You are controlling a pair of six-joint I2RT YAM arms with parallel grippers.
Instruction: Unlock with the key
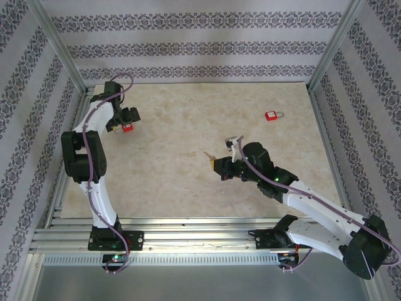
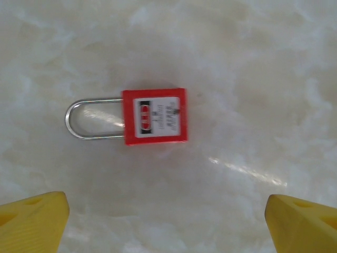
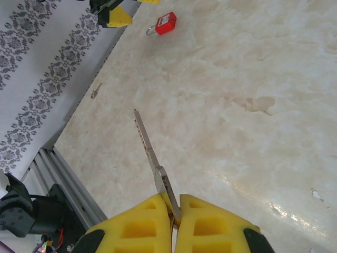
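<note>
Left jaws gape wide over the far-left padlock [image 2: 155,116], gripping nothing; right jaws pinch the key [image 3: 150,153] thinly, so it may twist when inserted.

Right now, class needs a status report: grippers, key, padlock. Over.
Left gripper open, over padlock. Right gripper shut on key, mid-table. Second padlock far right, not between them.

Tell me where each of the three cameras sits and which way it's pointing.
Top external: above and behind, looking down on the table; left arm, right arm show.
Left wrist: straight down on a red padlock; open left claw at bottom corners.
Right wrist: along the key in the shut right claw, toward that padlock.
Shared: that padlock, all three.
</note>
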